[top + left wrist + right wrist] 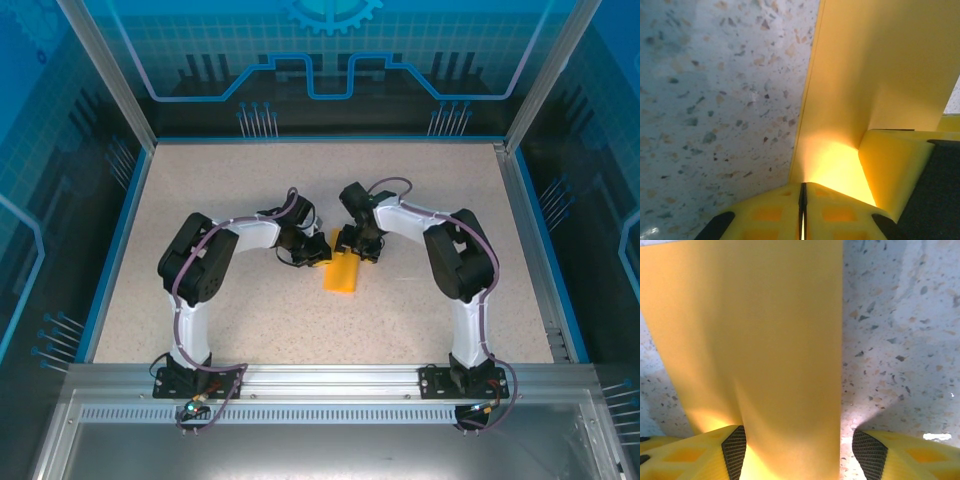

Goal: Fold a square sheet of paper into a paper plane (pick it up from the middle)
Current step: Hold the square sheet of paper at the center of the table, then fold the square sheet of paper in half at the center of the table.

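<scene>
On open table (250,330), left gripper (802,192) pinches paper (342,273); right gripper (797,442) straddles its edges.

Speckled tabletop (250,320); blue, seemingly translucent walls (60,150)

Counting now: one bench (250,330) is carrying one folded orange paper (342,274). Two arms are reaching in over it: left arm (195,265), right arm (462,260). Two hands are showing: left hand (320,254), right hand (356,248). Each hand is showing two yellow fingers (770,217) in its wrist view, making four.
</scene>
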Available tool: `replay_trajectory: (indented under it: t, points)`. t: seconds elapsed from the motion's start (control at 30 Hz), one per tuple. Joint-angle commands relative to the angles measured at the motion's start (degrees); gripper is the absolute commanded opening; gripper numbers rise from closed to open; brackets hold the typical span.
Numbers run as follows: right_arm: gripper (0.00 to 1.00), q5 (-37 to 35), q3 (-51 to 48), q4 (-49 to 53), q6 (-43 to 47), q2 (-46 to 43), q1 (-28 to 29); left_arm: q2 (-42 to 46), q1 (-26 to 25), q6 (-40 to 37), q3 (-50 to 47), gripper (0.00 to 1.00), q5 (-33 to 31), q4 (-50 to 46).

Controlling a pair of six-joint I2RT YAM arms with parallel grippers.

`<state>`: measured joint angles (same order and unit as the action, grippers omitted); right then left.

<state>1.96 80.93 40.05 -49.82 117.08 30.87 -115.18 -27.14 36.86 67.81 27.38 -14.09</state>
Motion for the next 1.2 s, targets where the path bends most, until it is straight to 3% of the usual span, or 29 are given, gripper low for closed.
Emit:
replay_trajectory:
  t: [0.0,0.23,0.43,0.53,0.63,0.8,1.17]
  points:
    - [0.67,0.4,-3.4,-1.5,2.5,4.2,0.3,-2.5,-0.7,-2.0,-1.0,0.10,-4.8,-6.8]
    - [0.71,3.5,-7.0,-4.8,3.0,-8.5,-2.0,-2.8,-0.7,-2.8,-1.2,0.10,-5.8,-7.5]
    - [0.68,8.9,-16.3,-15.7,4.1,-18.8,-4.2,-3.0,-0.7,-2.8,-1.0,0.09,-5.9,-7.7]
    - [0.60,13.5,-18.0,-20.8,5.7,-20.2,-4.2,-3.0,-0.7,-2.8,-1.0,0.08,-6.2,-8.0]
    - [0.40,19.2,-18.1,-24.7,5.5,-18.5,-3.8,-3.1,-0.7,-2.7,-0.8,0.08,-6.5,-8.3]
    - [0.19,19.9,-15.7,-24.0,4.5,-13.1,-3.1,-3.1,-0.8,-2.1,-0.6,0.07,-6.7,-8.7]
    - [0.12,15.2,-15.3,-20.3,7.1,-9.0,-3.2,-3.5,-1.0,-0.3,0.0,0.07,-7.1,-9.9]
